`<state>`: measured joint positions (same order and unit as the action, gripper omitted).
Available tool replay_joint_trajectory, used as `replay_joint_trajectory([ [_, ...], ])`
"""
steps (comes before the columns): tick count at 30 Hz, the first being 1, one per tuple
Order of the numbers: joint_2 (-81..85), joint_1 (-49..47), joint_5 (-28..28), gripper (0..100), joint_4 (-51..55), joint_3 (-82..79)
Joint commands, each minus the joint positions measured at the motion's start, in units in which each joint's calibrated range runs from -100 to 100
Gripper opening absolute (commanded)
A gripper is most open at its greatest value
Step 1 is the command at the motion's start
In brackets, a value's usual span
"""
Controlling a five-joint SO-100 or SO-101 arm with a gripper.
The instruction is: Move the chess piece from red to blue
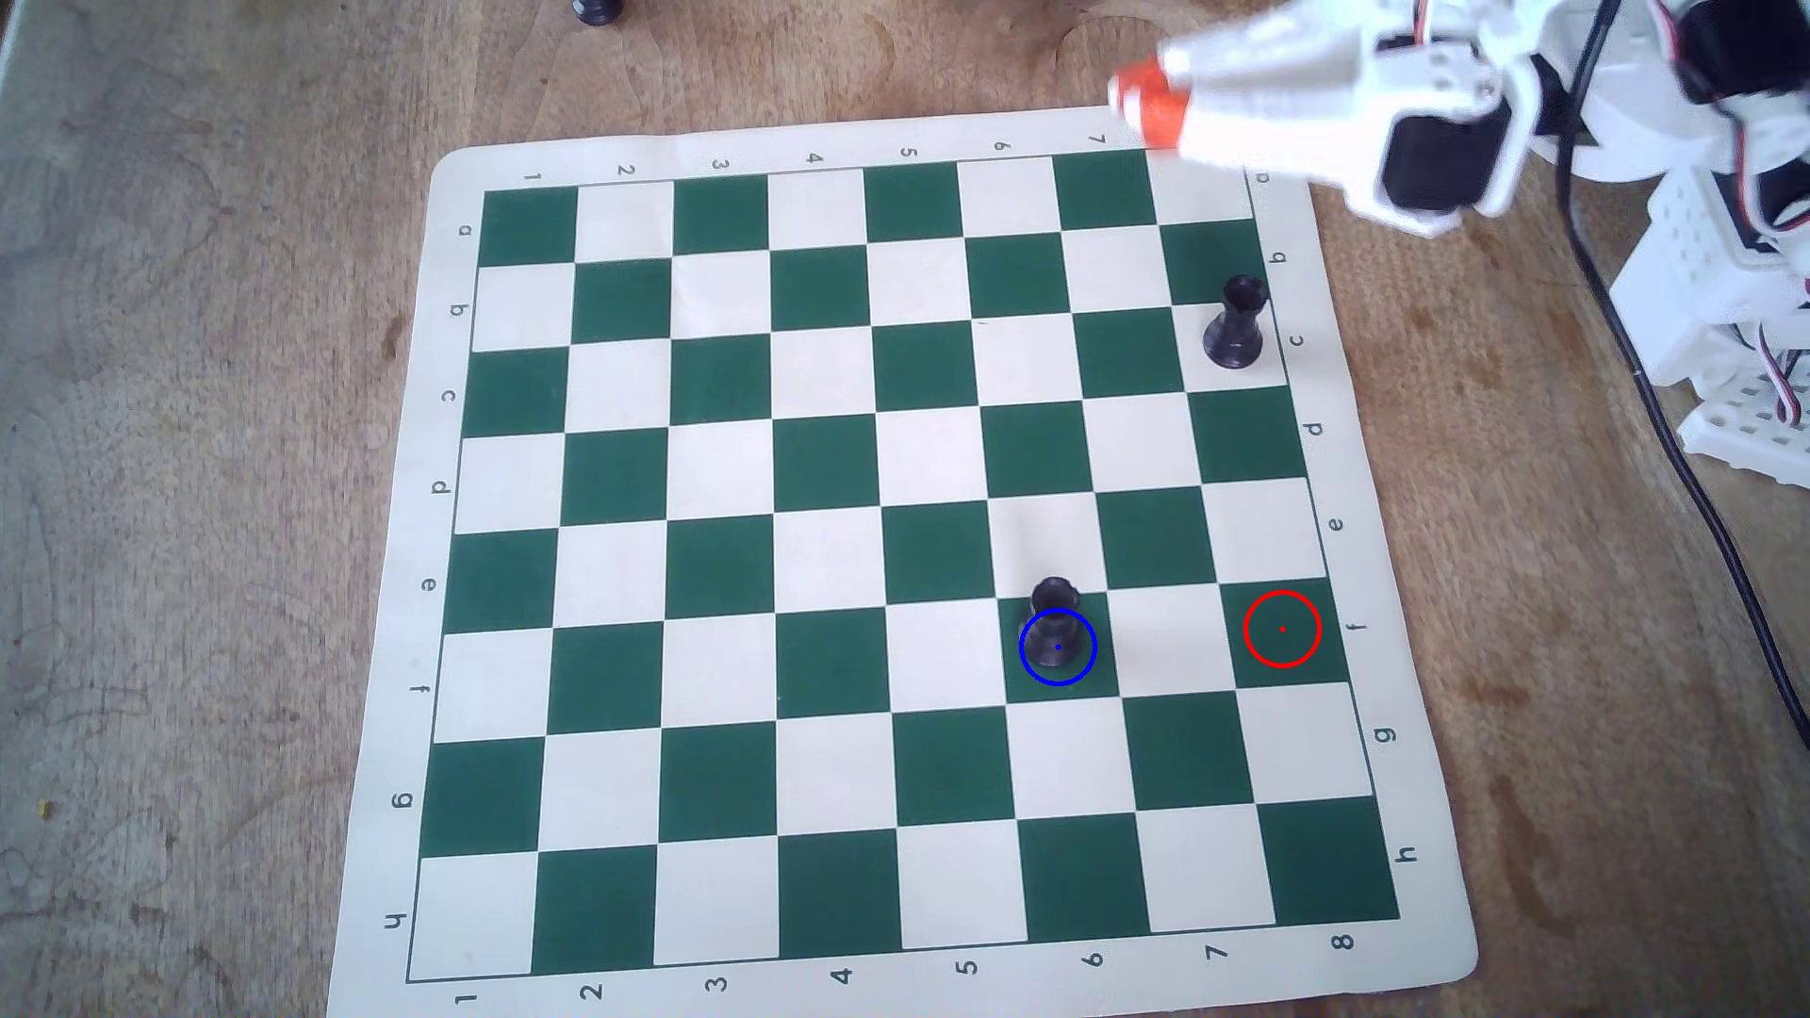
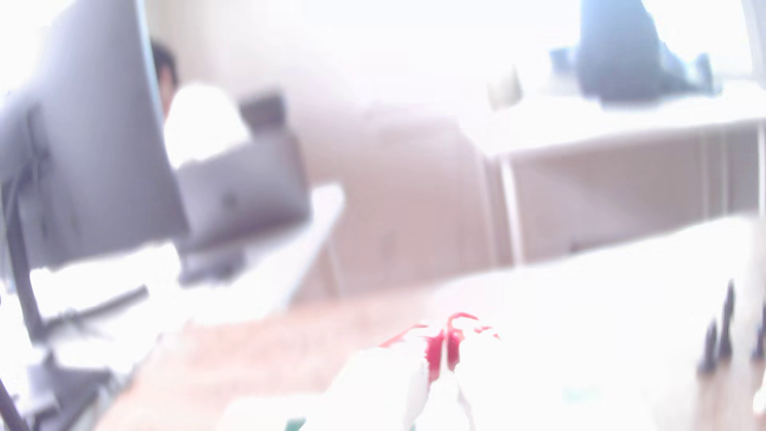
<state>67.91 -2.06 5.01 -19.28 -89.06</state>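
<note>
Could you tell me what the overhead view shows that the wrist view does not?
Only the overhead view shows the chessboard, a black rook standing in the blue ring, the empty red ring, and a second rook. Only the wrist view shows a blurred, overexposed room with a monitor. Both show the gripper with its orange-red tips together, holding nothing.
</note>
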Motion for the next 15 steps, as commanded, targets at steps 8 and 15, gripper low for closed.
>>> replay_joint_trajectory([
  [8, 13.58, -4.62, -8.55, 0, -38.21, -10.84],
  [15, 12.99, -5.01, -9.43, 0, -66.96, -10.84],
])
